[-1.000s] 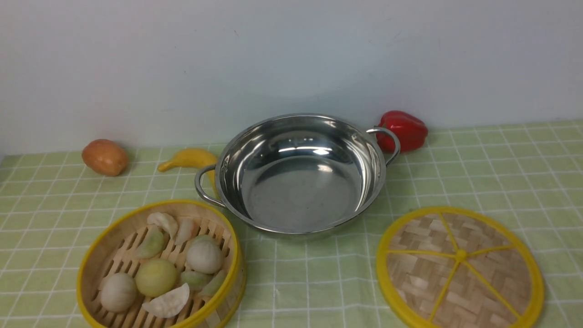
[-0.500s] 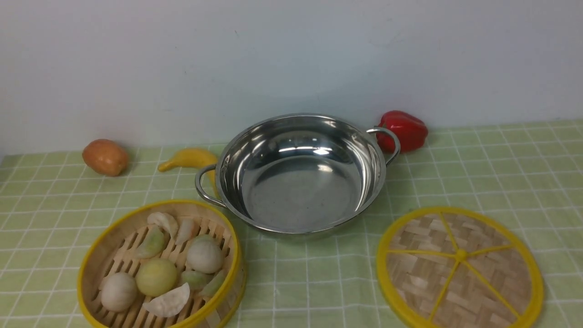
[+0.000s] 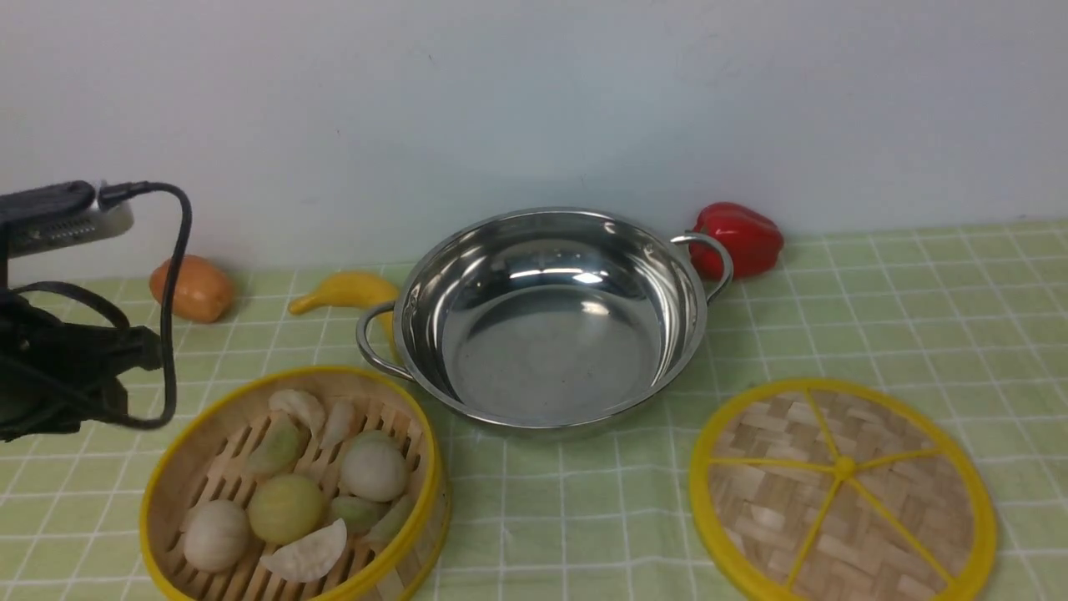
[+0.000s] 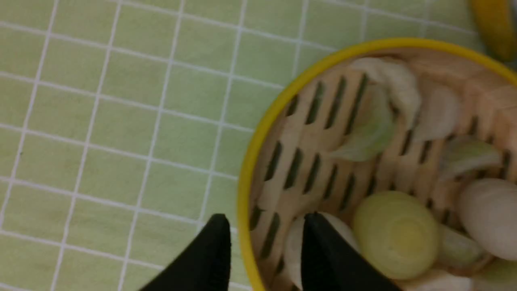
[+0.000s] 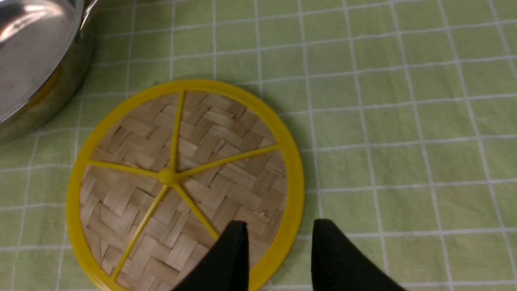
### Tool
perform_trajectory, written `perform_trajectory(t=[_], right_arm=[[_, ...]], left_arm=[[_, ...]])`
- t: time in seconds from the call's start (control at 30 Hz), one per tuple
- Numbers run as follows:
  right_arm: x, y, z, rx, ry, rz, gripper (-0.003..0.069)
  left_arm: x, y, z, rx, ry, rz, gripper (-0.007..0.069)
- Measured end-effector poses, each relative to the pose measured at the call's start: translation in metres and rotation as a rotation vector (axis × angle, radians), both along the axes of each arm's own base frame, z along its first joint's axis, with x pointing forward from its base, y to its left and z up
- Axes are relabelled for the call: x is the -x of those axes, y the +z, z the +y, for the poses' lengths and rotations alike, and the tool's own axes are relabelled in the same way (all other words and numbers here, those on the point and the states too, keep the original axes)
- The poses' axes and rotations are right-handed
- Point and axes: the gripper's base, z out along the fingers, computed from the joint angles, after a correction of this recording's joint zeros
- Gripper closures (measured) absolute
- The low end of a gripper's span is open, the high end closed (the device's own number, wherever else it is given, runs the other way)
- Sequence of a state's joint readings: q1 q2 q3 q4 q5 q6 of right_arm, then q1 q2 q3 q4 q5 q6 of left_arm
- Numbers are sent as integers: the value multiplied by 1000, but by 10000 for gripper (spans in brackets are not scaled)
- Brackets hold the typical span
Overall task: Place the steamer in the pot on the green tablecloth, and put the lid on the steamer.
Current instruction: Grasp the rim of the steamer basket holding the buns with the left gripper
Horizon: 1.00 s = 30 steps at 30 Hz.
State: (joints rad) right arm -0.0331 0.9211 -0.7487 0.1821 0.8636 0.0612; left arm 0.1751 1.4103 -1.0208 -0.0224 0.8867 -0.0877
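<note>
since the steamer (image 3: pixel 292 488) has to go into the pot (image 3: pixel 551 334) first, i have my left gripper (image 4: pixel 266 234) spread over its left-side rim, probably to pinch the wall, though depth is hard to judge here. my right gripper (image 5: pixel 278 238) is also spread, above the edge of the lid (image 3: pixel 843 492), which lies flat on the green tablecloth (image 3: pixel 584 517), likely kept aside until the steamer is seated.

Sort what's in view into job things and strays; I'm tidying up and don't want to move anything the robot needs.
For the job:
- steamer
- pot
- lid
- tablecloth

Just lying about:
- banana
- red pepper
- brown potato-like thing
</note>
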Motion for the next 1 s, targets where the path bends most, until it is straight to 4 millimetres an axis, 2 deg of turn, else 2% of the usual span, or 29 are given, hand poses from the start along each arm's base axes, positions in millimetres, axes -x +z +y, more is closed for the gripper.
perform_trajectory(t=[0.2, 0.33, 0.73, 0.87, 1.0], right_arm=[[-6, -1, 6, -41, 60, -15, 419], [-7, 1, 8, -52, 74, -40, 419], [-8, 1, 9, -60, 79, -51, 419], [-8, 2, 9, -59, 79, -54, 419], [-8, 2, 9, -59, 79, -54, 419]], left_arm=[[-20, -48, 12, 20, -16, 195, 382], [-26, -68, 13, 26, -50, 260, 382], [-37, -88, 16, 25, -59, 266, 382], [-43, -104, 17, 30, -58, 283, 386], [-45, -110, 16, 51, -34, 283, 469]])
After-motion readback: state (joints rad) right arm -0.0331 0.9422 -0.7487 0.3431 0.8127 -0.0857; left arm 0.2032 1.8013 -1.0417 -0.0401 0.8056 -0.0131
